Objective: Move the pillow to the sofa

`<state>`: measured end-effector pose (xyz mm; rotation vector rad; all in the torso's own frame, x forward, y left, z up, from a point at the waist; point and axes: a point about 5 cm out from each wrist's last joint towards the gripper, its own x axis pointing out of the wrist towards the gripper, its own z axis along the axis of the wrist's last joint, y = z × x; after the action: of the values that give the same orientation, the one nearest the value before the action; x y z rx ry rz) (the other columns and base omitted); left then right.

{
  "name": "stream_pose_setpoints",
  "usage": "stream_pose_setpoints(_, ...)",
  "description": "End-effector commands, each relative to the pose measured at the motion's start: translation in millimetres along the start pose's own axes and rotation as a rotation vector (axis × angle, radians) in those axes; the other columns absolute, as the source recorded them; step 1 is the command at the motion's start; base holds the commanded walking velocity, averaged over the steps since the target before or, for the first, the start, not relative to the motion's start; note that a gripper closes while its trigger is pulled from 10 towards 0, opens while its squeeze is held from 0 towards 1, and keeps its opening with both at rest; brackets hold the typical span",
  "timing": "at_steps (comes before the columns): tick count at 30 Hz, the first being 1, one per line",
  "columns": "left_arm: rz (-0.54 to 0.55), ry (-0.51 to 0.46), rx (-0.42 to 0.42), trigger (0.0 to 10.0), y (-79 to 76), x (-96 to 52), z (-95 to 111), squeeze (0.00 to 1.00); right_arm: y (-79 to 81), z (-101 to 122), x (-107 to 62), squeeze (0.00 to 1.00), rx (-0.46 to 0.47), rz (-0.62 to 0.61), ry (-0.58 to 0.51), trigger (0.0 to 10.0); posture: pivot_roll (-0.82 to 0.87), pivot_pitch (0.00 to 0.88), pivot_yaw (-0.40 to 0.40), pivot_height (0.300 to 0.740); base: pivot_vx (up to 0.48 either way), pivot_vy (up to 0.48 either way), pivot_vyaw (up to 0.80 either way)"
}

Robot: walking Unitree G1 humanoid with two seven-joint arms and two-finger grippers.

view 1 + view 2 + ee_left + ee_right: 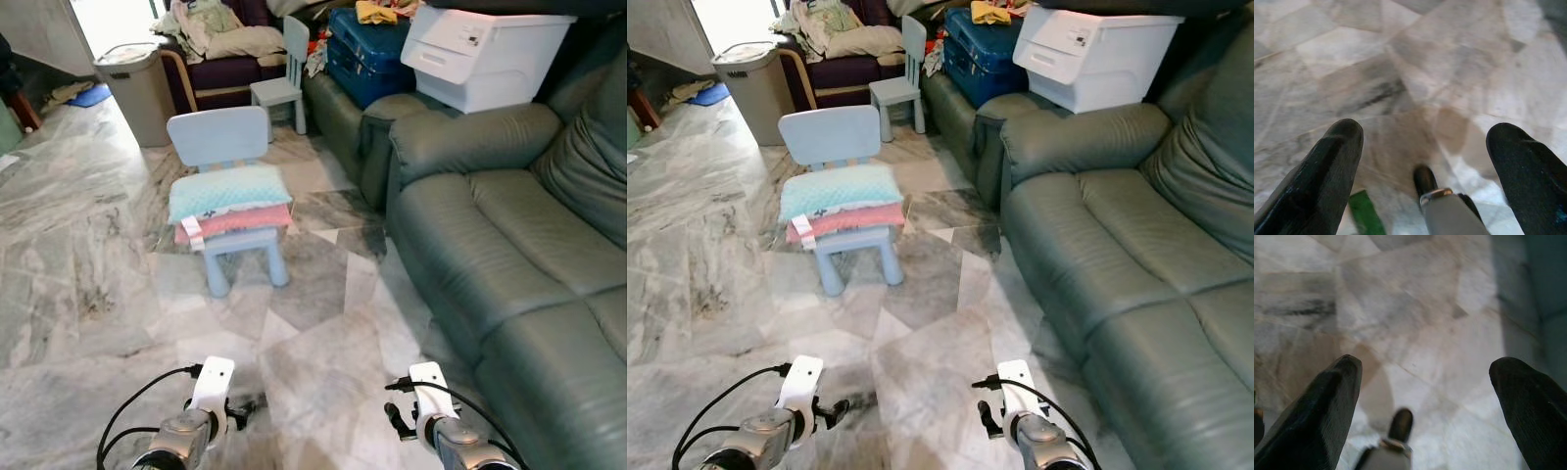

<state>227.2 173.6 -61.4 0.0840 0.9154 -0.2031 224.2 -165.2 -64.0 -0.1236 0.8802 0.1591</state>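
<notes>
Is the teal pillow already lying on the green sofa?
No, the teal pillow lies on a pink cushion on the small blue chair, apart from the green sofa.

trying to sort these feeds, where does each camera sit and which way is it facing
Left eye view: on the head, looking forward and down at the pillow on the small chair, the sofa at right, both arms low.
Right eye view: same scene from the head's other eye.
Left wrist view: looks along the open left gripper at the marble floor.
Right wrist view: along the open right gripper; same floor, sofa edge.
</notes>
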Motion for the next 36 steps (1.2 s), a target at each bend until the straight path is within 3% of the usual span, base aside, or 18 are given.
stream_pose_setpoints(1,0.033,0.010,0.011,10.0,13.0,-3.3,-3.3,0.00,12.1,6.1,2.1,0.00,-0.003,0.030,-0.019,10.0,-0.07,0.000,0.050,0.740,0.398,0.266,0.00)
stream_pose_setpoints(36,0.038,0.016,-0.002,10.0,12.9,-3.3,-4.3,0.00,11.5,5.8,1.9,0.00,-0.008,0.028,-0.022,10.0,-0.07,0.000,0.049,0.740,0.398,0.267,0.00)
